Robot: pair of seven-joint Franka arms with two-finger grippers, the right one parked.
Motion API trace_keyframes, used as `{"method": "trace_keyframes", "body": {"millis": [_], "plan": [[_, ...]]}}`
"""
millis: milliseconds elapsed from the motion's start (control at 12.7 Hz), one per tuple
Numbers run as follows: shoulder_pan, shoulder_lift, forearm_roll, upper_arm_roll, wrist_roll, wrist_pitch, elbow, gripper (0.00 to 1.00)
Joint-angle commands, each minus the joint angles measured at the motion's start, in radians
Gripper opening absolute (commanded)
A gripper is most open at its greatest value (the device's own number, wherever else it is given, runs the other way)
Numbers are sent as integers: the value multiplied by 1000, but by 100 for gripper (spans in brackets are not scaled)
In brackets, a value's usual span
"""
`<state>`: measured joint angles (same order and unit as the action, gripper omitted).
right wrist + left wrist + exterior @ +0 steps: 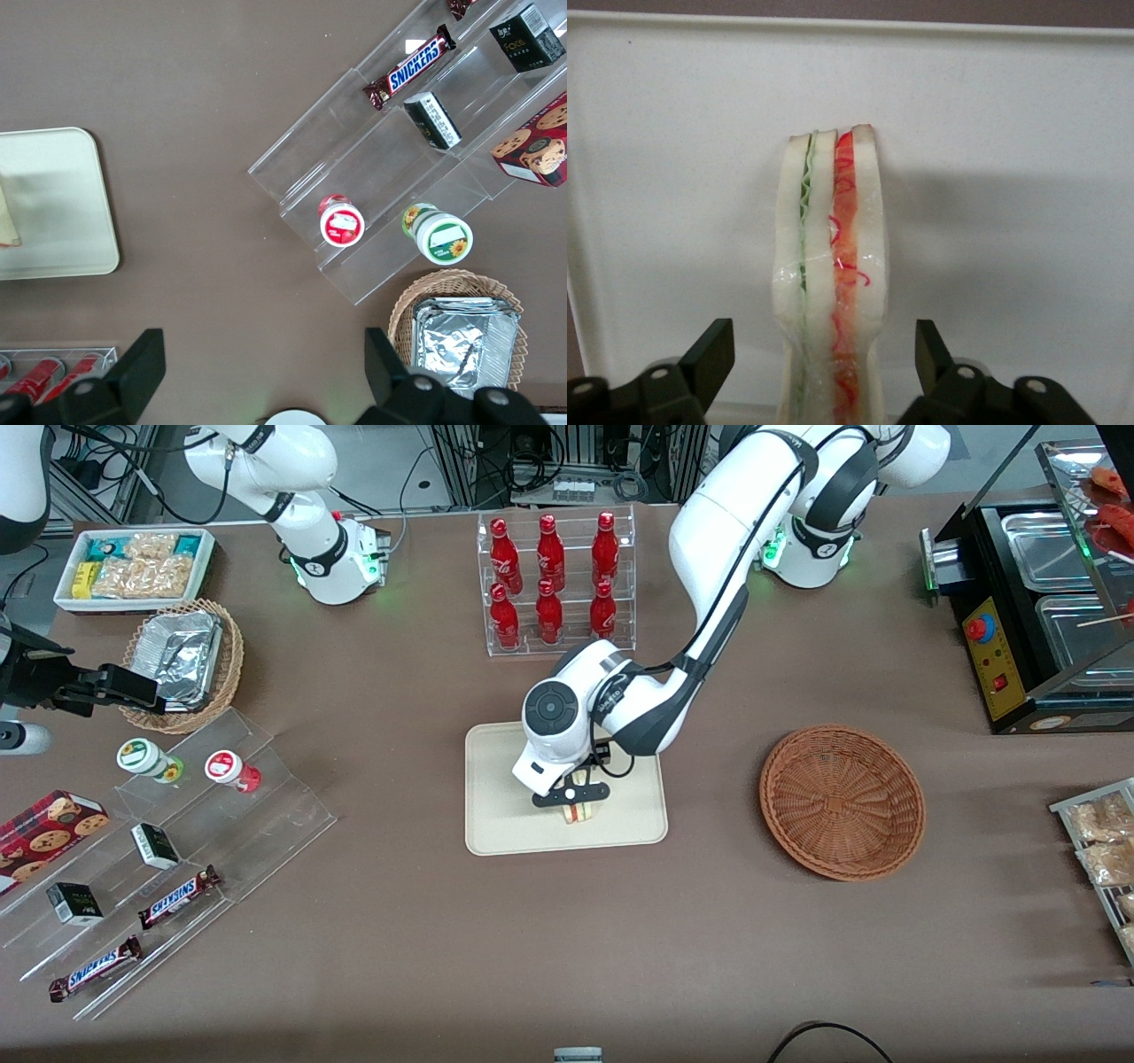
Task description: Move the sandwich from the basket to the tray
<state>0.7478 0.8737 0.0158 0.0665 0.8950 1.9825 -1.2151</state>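
White-bread sandwich [831,283] on tray [496,815] between gripper's [574,801] parted fingers [713,359], basket [842,802] nearby.

The sandwich [830,283] stands on edge on the pale tray [1010,133], its green and red filling layers facing the camera. The gripper [826,363] straddles it, dark fingers [713,354] spread wide with clear gaps to the bread on both sides.
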Motion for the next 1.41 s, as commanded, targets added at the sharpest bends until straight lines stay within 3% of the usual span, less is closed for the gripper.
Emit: {"method": "trace_keyframes", "body": {"millis": [0, 629, 864, 1021, 1336], "plan": [[-2, -48, 0, -16, 7, -59, 23, 100], [-41, -199, 3, -48, -7, -177, 97, 100], [-146, -278, 9, -63, -39, -255, 56, 100], [-226, -370, 50, -63, -185, -255, -54, 100], [-369, -492, 62, -63, -414, -261, -191, 100]]}}
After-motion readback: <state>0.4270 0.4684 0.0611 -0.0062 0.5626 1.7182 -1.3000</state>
